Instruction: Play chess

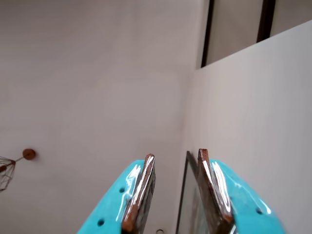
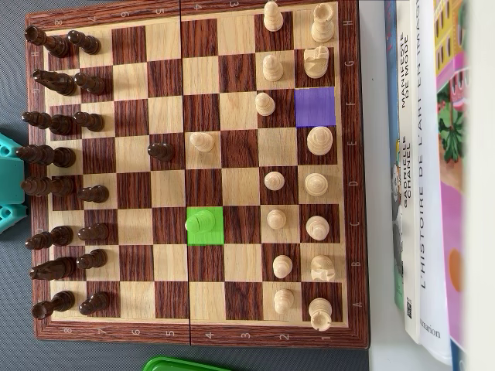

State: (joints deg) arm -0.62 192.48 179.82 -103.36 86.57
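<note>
In the wrist view my gripper (image 1: 176, 154) points up at a pale wall and ceiling. Its teal jaws with brown pads stand apart with nothing between them. In the overhead view a wooden chessboard (image 2: 193, 334) lies flat. Dark pieces (image 2: 54, 154) line its left side and light pieces (image 2: 317, 185) its right side. One dark pawn (image 2: 161, 151) stands forward, next to a light pawn (image 2: 202, 141). A green-marked square holds a green-tinted piece (image 2: 203, 222). A purple-marked square (image 2: 315, 107) is empty. Only a teal part of the arm (image 2: 8, 185) shows at the left edge.
Books (image 2: 421, 170) lie along the board's right side. A green object (image 2: 186, 363) pokes in at the bottom edge. In the wrist view a dark picture frame (image 1: 187, 195) hangs on the wall behind the jaws, and a wire lamp (image 1: 7, 170) is at the left.
</note>
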